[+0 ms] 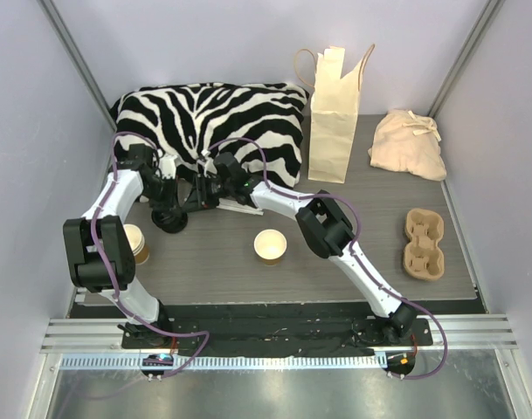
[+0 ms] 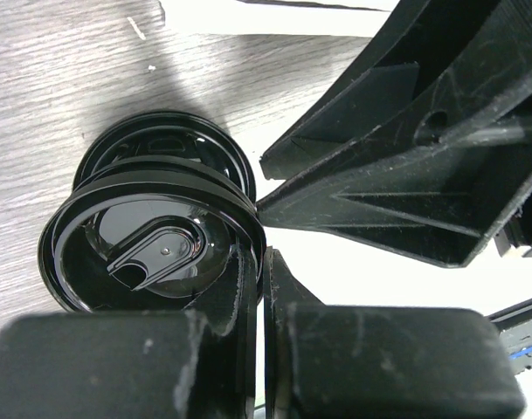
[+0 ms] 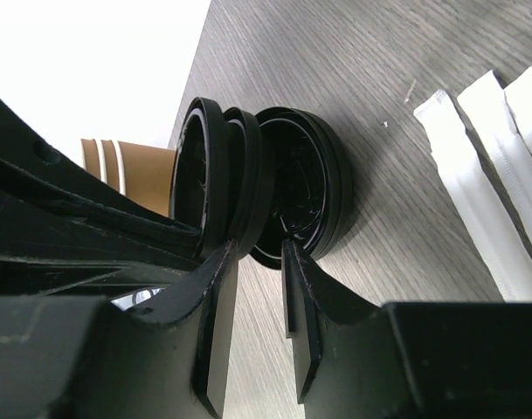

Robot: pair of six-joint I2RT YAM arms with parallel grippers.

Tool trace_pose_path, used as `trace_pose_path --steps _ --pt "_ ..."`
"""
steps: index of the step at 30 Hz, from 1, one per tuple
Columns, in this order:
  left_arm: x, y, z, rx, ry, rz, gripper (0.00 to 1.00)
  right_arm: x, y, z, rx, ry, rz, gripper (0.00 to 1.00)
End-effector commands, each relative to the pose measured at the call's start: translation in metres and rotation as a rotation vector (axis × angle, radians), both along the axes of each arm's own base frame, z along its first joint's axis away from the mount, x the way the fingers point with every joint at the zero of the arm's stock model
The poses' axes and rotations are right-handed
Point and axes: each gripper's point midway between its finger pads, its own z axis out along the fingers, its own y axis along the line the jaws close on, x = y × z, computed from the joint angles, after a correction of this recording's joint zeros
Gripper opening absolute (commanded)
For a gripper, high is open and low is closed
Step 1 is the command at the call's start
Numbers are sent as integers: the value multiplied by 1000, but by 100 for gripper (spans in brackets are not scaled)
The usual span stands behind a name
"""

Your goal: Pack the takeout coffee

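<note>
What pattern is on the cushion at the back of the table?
The cushion has black-and-white zebra stripes, best seen in the top external view.

Take the small brown kraft-paper cup as the dial's centre in the top view. The grey wood-grain tabletop lies bare at 6 and 9 o'clock, as far as the brown cup with a white top tucked against the left arm. At 3 the right arm stands just beside, with the moulded brown cardboard cup carrier beyond. At 10 the left gripper and right gripper crowd the flat round black plastic lids. The zebra-striped cushion at 12 and the upright tan paper bag at 1 block the back.
</note>
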Motion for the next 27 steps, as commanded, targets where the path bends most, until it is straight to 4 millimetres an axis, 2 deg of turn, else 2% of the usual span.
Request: trace_pose_path --steps 1,5,17,23,26,27 --pt "2 -10 13 -62 -28 -31 5 1 15 21 60 -77 7 35" --pt "1 -11 11 -63 -19 -31 10 0 14 14 36 -84 8 35" --pt "3 -11 6 -82 -5 -24 22 6 11 11 18 -98 -3 35" --pt "6 -11 11 -90 -20 -14 22 5 11 10 17 -95 -2 35" --pt "6 -9 10 -86 -19 -11 18 6 11 12 20 -98 -4 35" --pt "6 -9 10 -85 -19 -9 14 6 11 11 18 -97 -4 35"
